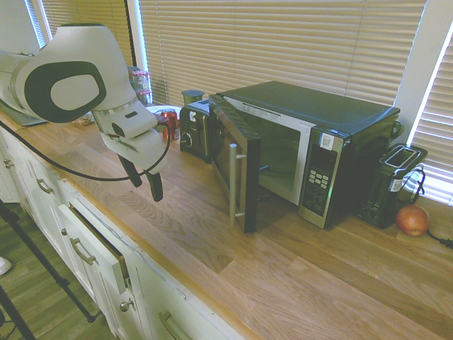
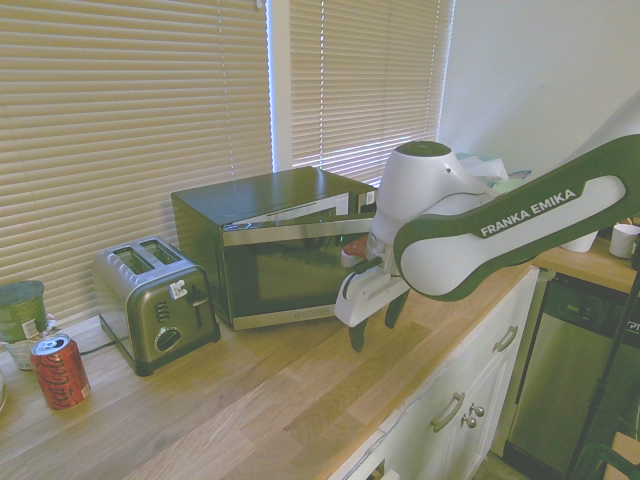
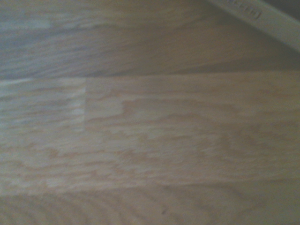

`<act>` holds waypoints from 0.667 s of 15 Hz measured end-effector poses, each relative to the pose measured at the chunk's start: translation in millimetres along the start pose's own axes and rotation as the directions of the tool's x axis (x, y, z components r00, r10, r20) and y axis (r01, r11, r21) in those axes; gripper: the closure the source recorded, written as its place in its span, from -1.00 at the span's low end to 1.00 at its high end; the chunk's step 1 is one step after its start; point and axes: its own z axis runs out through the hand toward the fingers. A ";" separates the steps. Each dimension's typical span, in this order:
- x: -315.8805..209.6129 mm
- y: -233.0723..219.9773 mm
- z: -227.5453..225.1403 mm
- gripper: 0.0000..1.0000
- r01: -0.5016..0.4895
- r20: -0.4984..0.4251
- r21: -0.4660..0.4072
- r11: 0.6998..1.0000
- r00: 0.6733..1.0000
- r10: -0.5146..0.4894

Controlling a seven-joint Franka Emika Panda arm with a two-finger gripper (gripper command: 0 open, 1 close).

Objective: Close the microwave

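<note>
Microwave (image 1: 308, 134): one, its single door (image 1: 236, 164) ajar; two toasters (image 2: 157, 305) nearby.

I operate in a kitchen. Indicators, located relative to the microwave (image 1: 311, 110): wooden countertop (image 1: 191, 237) beneath it; toaster (image 2: 158, 308) just beside it; soda can (image 2: 60, 372) beyond the toaster. White cabinets (image 2: 455, 405) with metal handles and a drawer (image 1: 95, 248) run below the level of the microwave. A dishwasher (image 2: 560, 370) stands well apart from it. Window blinds (image 1: 283, 42) hang behind it.
</note>
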 end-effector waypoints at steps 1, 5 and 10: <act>8.9 -2.0 -7.7 -1.00 -0.010 -0.022 0.010 1.000 1.000 0.011; 43.3 -23.1 -44.5 -1.00 -0.028 -0.083 0.064 0.998 0.996 0.034; 88.9 -43.2 -47.6 -1.00 -0.063 -0.102 0.081 0.995 0.992 0.071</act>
